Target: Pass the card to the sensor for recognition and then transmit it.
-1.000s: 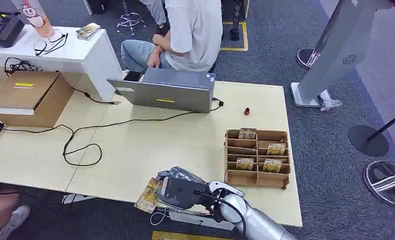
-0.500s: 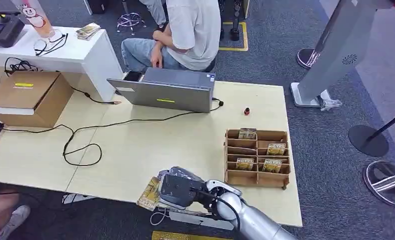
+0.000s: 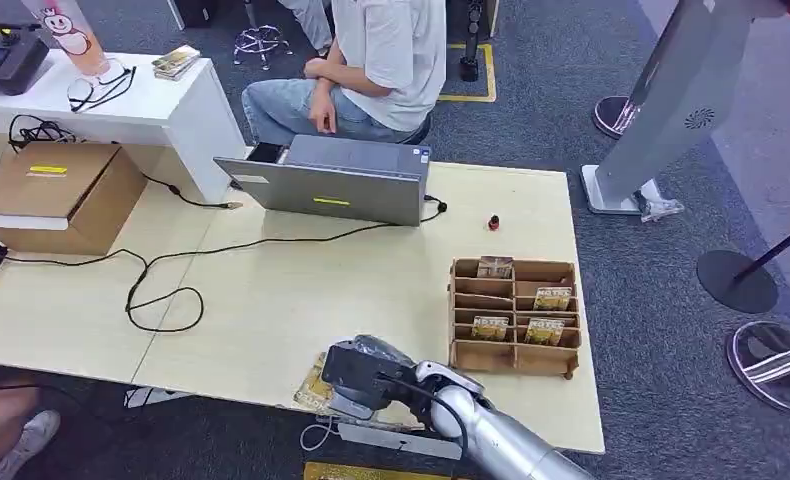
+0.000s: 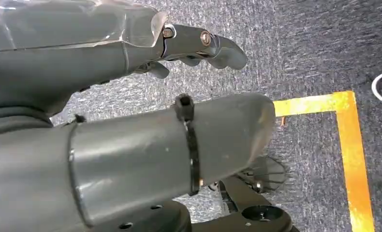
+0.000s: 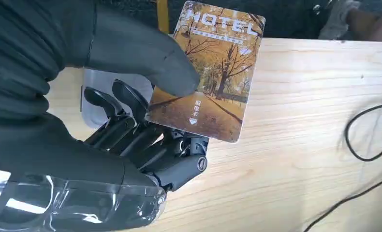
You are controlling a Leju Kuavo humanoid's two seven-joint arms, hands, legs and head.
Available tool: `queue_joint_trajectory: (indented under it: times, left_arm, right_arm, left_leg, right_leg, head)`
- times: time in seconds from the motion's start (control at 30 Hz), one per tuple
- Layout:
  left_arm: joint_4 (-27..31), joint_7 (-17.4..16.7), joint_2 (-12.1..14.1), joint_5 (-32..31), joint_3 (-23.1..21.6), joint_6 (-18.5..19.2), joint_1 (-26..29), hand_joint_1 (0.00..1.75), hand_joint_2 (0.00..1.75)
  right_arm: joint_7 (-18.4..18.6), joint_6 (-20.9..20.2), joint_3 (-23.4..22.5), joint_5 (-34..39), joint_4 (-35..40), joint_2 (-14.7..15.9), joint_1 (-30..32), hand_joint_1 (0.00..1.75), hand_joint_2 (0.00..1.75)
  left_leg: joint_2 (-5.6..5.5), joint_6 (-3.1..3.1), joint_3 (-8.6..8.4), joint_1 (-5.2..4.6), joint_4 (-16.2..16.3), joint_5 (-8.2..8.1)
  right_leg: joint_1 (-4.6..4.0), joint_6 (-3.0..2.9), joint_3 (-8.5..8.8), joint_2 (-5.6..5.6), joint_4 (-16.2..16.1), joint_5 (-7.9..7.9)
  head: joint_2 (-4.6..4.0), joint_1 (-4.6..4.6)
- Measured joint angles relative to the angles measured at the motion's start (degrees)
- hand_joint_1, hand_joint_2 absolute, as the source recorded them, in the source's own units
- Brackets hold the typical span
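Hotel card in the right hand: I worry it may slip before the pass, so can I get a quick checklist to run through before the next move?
1. Card pinched between thumb and fingers of the right hand: ok.
2. Card lifted off the table: ok.
3. Card face unbent and readable: ok.
4. Sensor located: cannot tell, none plainly identifiable.
5. Black cable away from the hand: ok.
6. Left hand holding nothing, hanging over the floor: ok.
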State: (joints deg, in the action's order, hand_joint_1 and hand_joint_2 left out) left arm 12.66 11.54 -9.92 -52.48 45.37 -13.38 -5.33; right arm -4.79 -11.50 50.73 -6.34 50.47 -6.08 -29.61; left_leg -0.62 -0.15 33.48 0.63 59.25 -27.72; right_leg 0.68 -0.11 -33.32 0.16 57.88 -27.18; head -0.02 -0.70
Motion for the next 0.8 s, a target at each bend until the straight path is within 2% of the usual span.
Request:
queue_joint_trajectory:
  times: [0.8]
  left_arm:
    - [0.0, -1.2, 0.0, 0.3, -1.0, 0.0, -0.3, 0.00, 0.00]
  right_arm:
    - [0.3, 1.7, -0.7, -3.1, -3.2, -0.2, -1.4, 1.75, 1.75]
  left_leg:
    - [0.00, 0.00, -0.01, 0.00, 0.0, 0.00]
  right_leg:
    - [0.00, 0.00, 0.00, 0.00, 0.0, 0.00]
  head:
    - [0.00, 0.00]
